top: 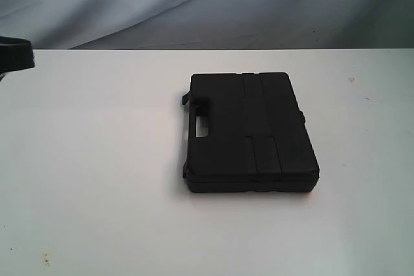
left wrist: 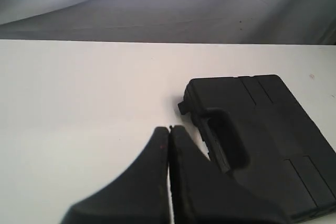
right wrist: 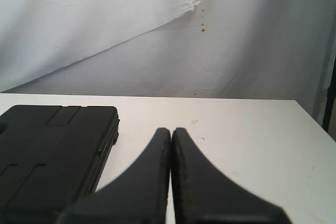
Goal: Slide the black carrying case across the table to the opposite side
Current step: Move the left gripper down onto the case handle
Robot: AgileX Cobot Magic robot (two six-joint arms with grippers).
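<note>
Table [top: 97, 192]: white, speckled.
Black case [top: 249, 134]: flat, mid-table.
Left gripper [left wrist: 168, 128]: pressed together, empty.
Right gripper [right wrist: 171, 129]: pressed together, empty.

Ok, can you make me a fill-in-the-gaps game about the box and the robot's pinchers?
1. The carrying case lying on the white table is coloured ____.
2. In the exterior view its handle is on its ____ side.
3. The left gripper has its jaws ____.
4. The right gripper, also shut, holds ____.
Missing words: black, left, shut, nothing.
</note>
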